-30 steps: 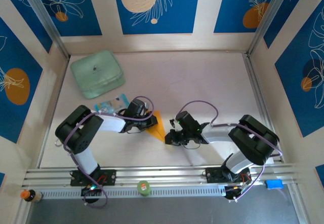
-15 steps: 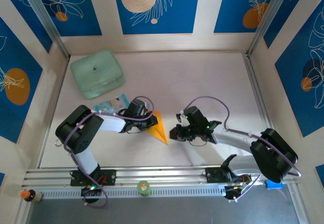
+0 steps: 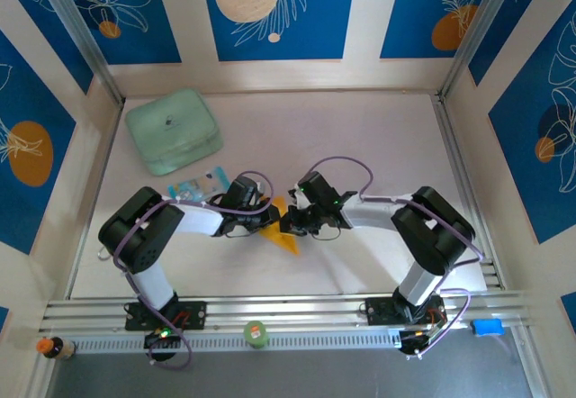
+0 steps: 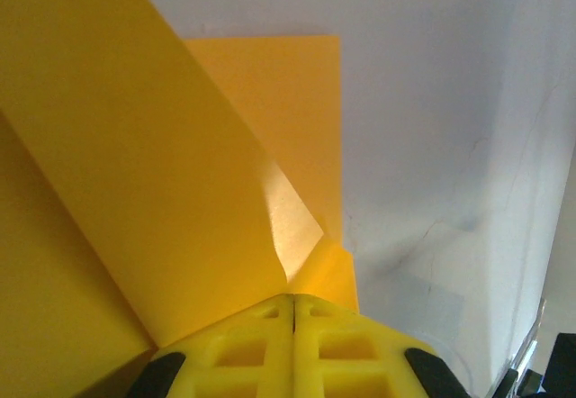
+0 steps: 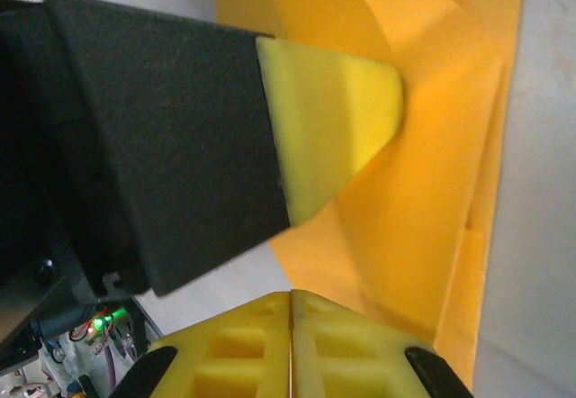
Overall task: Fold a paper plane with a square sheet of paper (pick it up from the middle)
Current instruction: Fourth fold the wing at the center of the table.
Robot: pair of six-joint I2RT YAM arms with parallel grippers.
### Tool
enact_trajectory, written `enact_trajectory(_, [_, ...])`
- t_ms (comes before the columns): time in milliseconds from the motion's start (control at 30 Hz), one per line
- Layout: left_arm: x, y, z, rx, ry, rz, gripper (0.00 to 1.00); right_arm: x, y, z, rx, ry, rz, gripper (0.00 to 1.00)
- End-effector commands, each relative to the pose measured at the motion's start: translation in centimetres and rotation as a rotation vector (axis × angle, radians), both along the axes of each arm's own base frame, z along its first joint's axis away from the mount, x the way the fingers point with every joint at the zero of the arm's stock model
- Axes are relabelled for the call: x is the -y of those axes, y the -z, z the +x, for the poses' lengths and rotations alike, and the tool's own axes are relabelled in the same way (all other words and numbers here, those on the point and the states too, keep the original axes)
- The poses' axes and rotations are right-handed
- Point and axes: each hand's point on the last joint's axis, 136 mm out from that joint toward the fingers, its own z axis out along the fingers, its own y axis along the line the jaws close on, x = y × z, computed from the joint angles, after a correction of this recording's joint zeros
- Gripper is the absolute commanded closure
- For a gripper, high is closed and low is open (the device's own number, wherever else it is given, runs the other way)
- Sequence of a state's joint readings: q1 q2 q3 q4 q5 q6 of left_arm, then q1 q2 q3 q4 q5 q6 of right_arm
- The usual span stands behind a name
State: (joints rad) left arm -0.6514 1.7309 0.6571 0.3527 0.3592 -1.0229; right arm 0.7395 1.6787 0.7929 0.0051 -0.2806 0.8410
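Well nearward of the mint-green rounded box (image 3: 173,131), the folded orange-yellow paper wedge (image 3: 289,241) lies with its tip pointing away from that box. The left gripper (image 3: 267,221) pinches it, and the right gripper (image 3: 289,223) is clenched, touching it.

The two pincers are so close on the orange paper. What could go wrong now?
The left pincer and right pincer, both shut, crowd the same folded paper, so they could bump. A closed tip dragging across the thin sheet might wrinkle or tear it, or push a raised flap into a crooked crease.
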Motion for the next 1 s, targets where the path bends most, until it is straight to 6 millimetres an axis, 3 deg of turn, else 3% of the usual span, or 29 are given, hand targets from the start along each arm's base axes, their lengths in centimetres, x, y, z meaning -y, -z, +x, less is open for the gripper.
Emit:
enact_trajectory(0, [-1.8,3.0,-1.5,-0.077,-0.023,0.095,0.99,-0.3,0.4,0.0,-0.013,-0.019,-0.022,0.92])
enact_trajectory(267, [-1.5,2.3,-1.2,-0.061,-0.013,0.082,0.99,3.1,5.2,-2.5,-0.124,0.037,-0.144,0.93])
enact_trajectory(533, [-0.3,-1.8,-0.1,0.037,0.031,0.036,0.89,4.1,6.4,-3.9,-0.168,0.051,-0.130,0.96])
enact_trajectory(667, [-0.1,-3.8,-0.3,0.075,0.043,0.014,0.91,4.3,6.4,-3.9,-0.173,0.054,-0.125,0.99])
enact_trajectory(867, [0.9,-3.0,-1.9,0.034,0.063,-0.007,0.98,4.2,6.4,-3.7,-0.176,0.063,-0.126,1.00])
enact_trajectory(967, [1.2,-1.6,-2.3,-0.012,0.065,0.014,0.99,4.3,6.4,-3.7,-0.176,0.068,-0.126,1.00])
